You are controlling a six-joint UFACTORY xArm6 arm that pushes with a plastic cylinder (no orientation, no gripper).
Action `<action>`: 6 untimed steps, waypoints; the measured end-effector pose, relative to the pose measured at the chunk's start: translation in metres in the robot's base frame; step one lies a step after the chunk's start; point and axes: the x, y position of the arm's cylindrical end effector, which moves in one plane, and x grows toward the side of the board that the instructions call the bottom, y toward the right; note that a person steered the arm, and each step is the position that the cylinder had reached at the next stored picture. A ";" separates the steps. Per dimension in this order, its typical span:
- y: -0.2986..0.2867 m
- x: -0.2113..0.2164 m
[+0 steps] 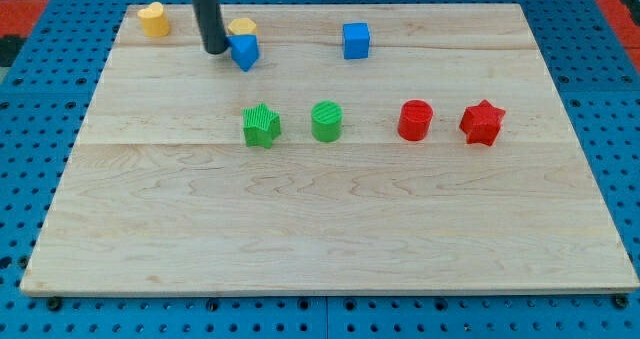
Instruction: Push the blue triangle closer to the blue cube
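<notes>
Currently my tip (215, 50) sits in the upper left of the frame, just left of the blue triangle (245, 52), touching it or very nearly. No gripper on this rod, so no open or closed state to record. Yellow block (241, 27) directly behind the triangle, touching it. Blue cube (356, 40) lies to the right, well apart. Second yellow block (152, 19) at far upper left. Middle row, left to right: green star (261, 125), green cylinder (327, 121), red cylinder (415, 120), red star (482, 122). All on wooden board (320, 229).
</notes>
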 end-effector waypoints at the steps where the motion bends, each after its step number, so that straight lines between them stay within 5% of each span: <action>1: 0.079 0.000; 2: 0.155 0.007; 5: 0.052 0.024; 6: 0.087 0.054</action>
